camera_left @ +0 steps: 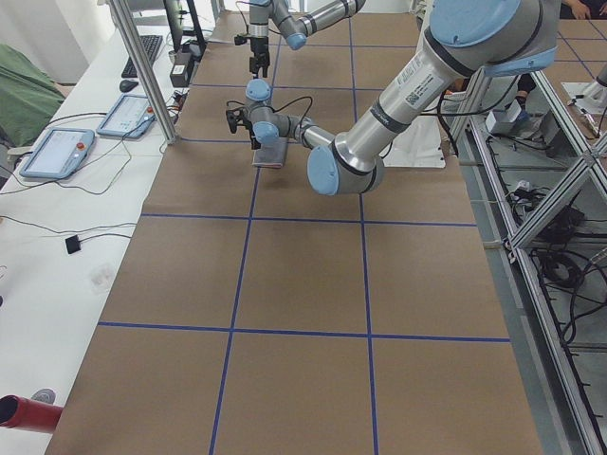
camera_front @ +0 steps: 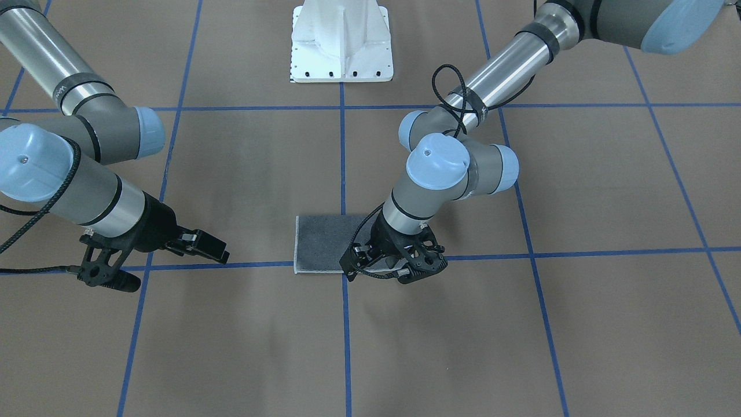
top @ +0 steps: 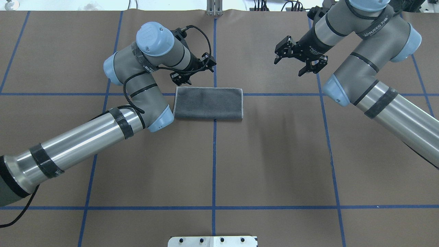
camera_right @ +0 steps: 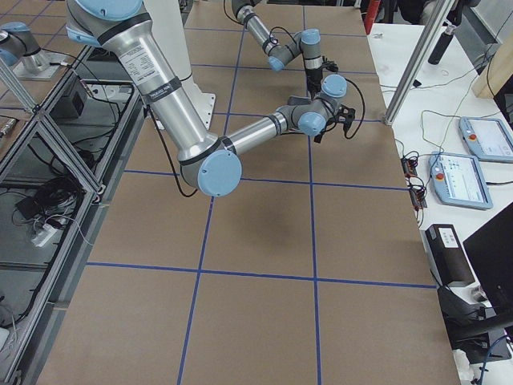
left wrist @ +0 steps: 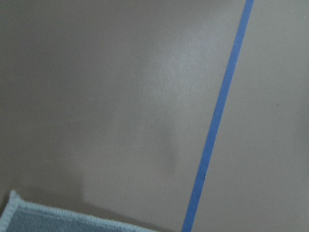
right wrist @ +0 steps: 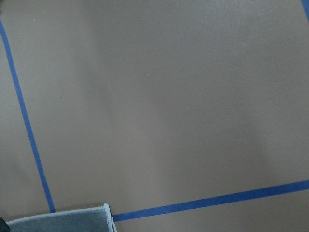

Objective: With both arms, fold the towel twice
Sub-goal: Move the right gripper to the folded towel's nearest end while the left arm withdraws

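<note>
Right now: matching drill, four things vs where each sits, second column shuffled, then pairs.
1 small dark grey terry towel, light stitched edge
2 left black two-finger gripper
3 right black two-finger gripper
4 white bolted pedestal base

a well clear of the towel
b table's robot-side edge
c flat, folded to a rectangle
d by the towel's left end

Pairs: 1-c, 2-d, 3-a, 4-b

Brown-covered worktop (top: 274, 164) spread wide, blue tape lines (top: 214, 161) cutting it into big squares. White bolted pedestal base (camera_front: 341, 40) sits at the robot's edge, right on the centre line. Over on the white side bench (camera_left: 38, 313): a teach pendant (camera_left: 57, 152) lying flat, a second (camera_left: 124, 115) beyond it, then a mouse (camera_left: 128, 85) and keyboard (camera_left: 149, 49). An aluminium post (camera_left: 142, 71) stands beside them. Something red (camera_left: 24, 414) pokes in at the near corner.
</note>
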Available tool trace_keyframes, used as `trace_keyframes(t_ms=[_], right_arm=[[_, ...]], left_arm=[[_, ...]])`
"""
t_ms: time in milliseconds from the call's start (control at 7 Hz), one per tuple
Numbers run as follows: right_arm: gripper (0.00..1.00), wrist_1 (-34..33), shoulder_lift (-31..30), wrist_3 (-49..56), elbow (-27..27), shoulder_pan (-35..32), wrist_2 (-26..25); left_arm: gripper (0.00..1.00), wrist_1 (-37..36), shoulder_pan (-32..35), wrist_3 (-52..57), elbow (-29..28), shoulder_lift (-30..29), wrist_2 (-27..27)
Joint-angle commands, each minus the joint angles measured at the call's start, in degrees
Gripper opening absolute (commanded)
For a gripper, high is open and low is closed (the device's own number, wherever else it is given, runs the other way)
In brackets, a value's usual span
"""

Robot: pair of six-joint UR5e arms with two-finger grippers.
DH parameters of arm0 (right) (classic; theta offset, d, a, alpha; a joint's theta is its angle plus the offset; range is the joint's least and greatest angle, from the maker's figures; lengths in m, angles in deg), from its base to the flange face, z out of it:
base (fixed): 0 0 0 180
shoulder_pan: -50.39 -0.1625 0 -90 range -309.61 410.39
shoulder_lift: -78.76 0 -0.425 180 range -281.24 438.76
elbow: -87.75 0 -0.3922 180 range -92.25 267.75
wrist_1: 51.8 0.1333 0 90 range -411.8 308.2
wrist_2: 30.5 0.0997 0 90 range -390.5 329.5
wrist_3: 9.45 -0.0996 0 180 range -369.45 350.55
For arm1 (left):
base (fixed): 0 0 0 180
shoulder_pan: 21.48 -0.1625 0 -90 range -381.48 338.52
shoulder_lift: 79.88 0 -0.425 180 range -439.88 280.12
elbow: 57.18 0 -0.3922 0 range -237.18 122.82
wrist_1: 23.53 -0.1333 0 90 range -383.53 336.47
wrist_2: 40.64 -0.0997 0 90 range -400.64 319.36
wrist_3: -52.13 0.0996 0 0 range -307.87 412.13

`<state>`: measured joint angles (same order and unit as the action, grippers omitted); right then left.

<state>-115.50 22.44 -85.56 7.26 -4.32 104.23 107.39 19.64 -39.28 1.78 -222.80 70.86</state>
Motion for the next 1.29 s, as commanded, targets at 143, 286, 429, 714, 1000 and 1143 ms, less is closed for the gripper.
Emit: trace_keyframes(t_ms=[143, 286, 429, 714, 1000, 1143], right_arm=[[0.99, 0.1, -0.5, -9.4, -3.5, 4.8, -0.1], [0.99, 0.0, 0.0, -14.7, -4.1, 8.6, -4.8], [0.99, 0.0, 0.6, -18.9, -4.0, 12.5, -10.0], [0.98, -0.3, 3.0, -20.5, -2.0, 15.9, -18.0], [0.98, -0.2, 6.3, -20.4, 2.8, 18.1, -21.1], [0.98, -0.2, 6.3, -20.3, 3.3, 18.8, -21.7]], left_arm=[[1.0, -0.5, 5.3, 3.9, 0.2, 0.1, 6.7], [1.0, -0.7, 7.6, 4.3, 0.4, 0.4, 10.7], [1.0, -0.8, 8.7, 5.6, 0.5, 0.5, 12.8], [1.0, -0.8, 8.9, 5.8, 1.3, 1.5, 13.2], [1.0, -0.7, 9.2, 5.8, 1.5, 1.7, 13.2], [1.0, -0.7, 9.5, 5.9, 1.5, 1.7, 13.2]])
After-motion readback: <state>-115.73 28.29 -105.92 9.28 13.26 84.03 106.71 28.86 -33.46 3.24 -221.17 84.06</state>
